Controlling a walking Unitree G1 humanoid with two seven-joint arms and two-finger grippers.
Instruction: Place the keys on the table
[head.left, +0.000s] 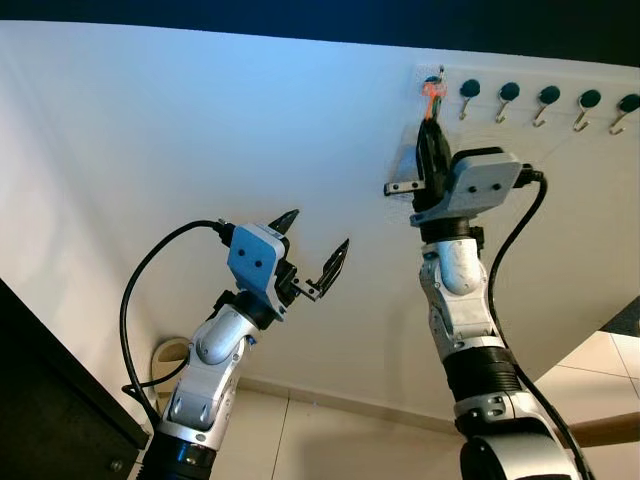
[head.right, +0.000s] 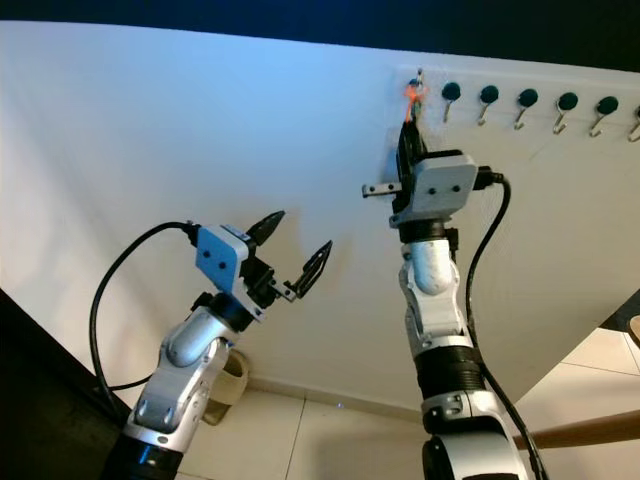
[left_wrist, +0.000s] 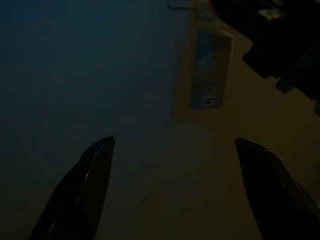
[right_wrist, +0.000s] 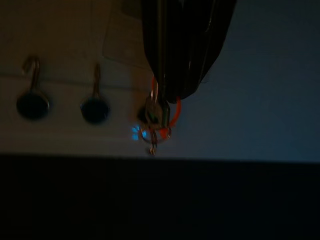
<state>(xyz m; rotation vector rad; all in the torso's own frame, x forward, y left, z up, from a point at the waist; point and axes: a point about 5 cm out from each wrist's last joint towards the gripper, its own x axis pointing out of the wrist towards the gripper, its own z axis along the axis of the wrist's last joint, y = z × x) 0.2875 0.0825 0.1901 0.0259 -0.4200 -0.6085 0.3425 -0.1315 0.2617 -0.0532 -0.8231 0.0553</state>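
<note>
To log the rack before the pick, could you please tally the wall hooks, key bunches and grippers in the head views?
Empty hooks with dark knobs fully in view: 5
Hook carrying keys: 1
Bunch of keys on an orange ring: 1
Grippers: 2, the left gripper and the right gripper
Total: 9

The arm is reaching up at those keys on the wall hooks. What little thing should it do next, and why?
Probably lift the keys up and off their hook. The right gripper has its fingers closed around the orange-ringed bunch, which hangs at the end of the hook rail on the wall. The left gripper waits open, lower down.
</note>
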